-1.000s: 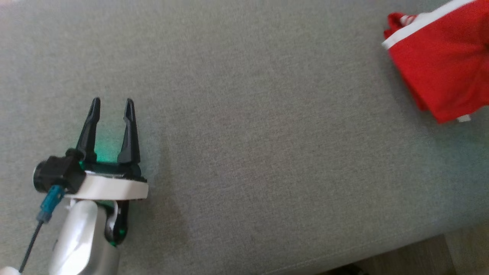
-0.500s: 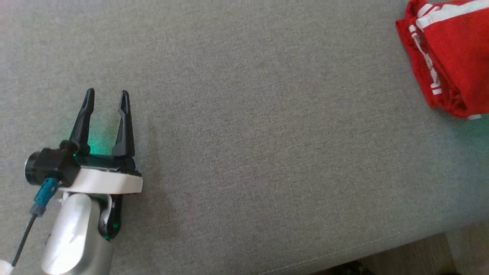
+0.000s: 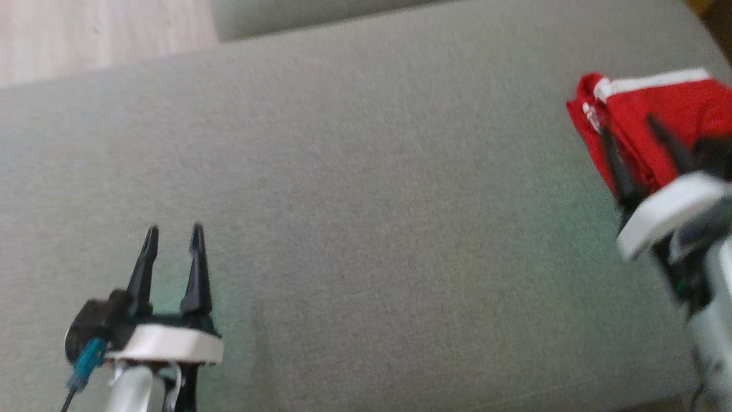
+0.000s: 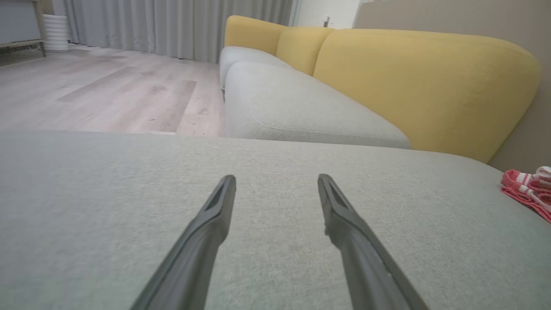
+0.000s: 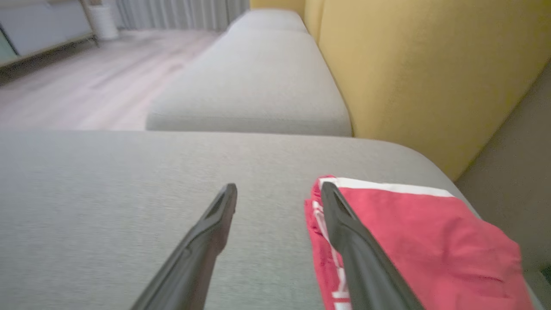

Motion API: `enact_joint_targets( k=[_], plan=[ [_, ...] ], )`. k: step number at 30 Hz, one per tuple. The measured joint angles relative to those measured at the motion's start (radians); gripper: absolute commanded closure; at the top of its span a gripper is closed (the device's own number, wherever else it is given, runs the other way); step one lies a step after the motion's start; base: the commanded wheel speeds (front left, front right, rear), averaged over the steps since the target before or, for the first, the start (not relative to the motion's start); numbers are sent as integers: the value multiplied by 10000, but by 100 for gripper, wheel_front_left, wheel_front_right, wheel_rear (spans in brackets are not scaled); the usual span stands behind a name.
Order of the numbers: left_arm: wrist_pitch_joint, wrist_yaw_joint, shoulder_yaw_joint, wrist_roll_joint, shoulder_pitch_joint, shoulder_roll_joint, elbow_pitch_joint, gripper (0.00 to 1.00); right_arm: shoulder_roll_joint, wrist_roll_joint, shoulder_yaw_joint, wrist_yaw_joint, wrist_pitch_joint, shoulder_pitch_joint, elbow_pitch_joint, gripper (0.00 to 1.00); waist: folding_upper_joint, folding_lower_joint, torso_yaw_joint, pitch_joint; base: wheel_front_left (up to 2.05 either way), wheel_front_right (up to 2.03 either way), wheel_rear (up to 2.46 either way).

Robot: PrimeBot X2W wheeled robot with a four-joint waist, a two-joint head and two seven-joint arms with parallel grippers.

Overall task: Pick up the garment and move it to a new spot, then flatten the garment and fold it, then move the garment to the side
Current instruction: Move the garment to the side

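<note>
The garment (image 3: 657, 106), red with a white stripe, lies folded in a bundle at the far right of the grey cushion (image 3: 366, 200). My right gripper (image 3: 629, 129) hovers open over its near left edge. In the right wrist view, one finger of the right gripper (image 5: 279, 187) crosses the left border of the garment (image 5: 409, 232) and the other is over bare cushion. Nothing is between the jaws. My left gripper (image 3: 174, 232) stands open at the lower left, far from the cloth. The left wrist view has the left gripper (image 4: 276, 178) over bare cushion, with the garment (image 4: 527, 185) at the right edge.
A yellow backrest (image 4: 422, 82) rises behind the seat, just beyond the garment. A second grey cushion (image 4: 292, 107) adjoins the far side. Wooden floor (image 4: 107, 90) lies to the left, and it also shows at the top-left corner of the head view.
The head camera has shifted, so the whole picture moved. My right gripper has come into view, open, beside the garment, which now rests in a bundle on the cushion. The left gripper stays open.
</note>
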Motion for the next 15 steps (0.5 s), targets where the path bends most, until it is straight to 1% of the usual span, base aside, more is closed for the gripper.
enact_joint_targets(
  k=[3, 4, 6, 7, 11, 15],
  plan=[
    [-15, 38, 242, -15, 407, -25, -13, 0, 683, -314, -314, 0, -711, 1169, -729, 0, 0, 0, 193, -510, 0, 0, 0],
    [-25, 86, 407, -17, 657, -48, -46, 0, 1143, -594, -539, 0, -1154, 1795, -1045, 0, 0, 0, 336, -800, 0, 0, 0],
    [-27, 107, 541, -15, 940, -105, -82, 0, 1522, -842, -729, 0, -1386, 2299, -1166, 0, 0, 0, 484, -1058, 0, 0, 0],
    [-27, 107, 541, -15, 940, -105, -82, 0, 1522, -842, -729, 0, -1386, 2299, -1166, 0, 0, 0, 484, -1058, 0, 0, 0],
    [-25, 107, 798, -15, 1492, -222, -75, 0, 2107, -1007, -880, 0, -1574, 3103, -1221, 0, 0, 1, 736, -1497, 0, 0, 0],
    [-25, 107, 926, -15, 1816, -240, -73, 0, 2422, -1181, -1053, 0, -1582, 3526, -1290, 0, 0, 2, 888, -1737, 0, 0, 0]
  ],
)
